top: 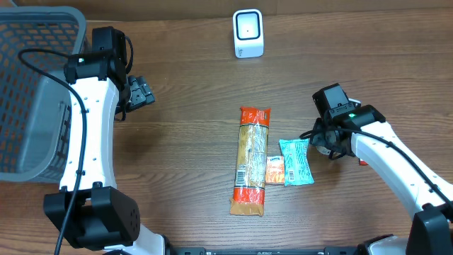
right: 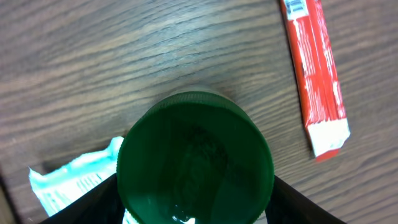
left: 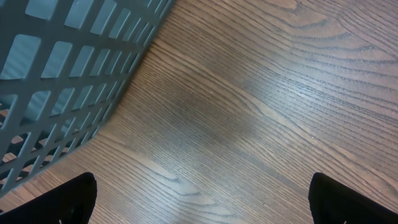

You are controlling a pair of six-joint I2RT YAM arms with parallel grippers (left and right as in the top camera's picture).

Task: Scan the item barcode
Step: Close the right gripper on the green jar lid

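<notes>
A round dark-green cap [right: 195,158] of a container fills the right wrist view. My right gripper [right: 194,202] is opening around it, one black finger at each side. In the overhead view that gripper [top: 328,144] is at the right of the table and hides the container beneath it. The white barcode scanner [top: 248,33] stands at the table's far middle. My left gripper [top: 142,93] hangs open beside the basket, and in its wrist view the left gripper [left: 202,208] has only bare wood between its fingers.
A grey mesh basket [top: 32,92] [left: 56,68] fills the far left. A long orange noodle packet [top: 252,161], a small orange packet [top: 274,170] and a teal packet [top: 296,161] [right: 71,180] lie mid-table. A red stick packet [right: 313,68] lies right of the cap.
</notes>
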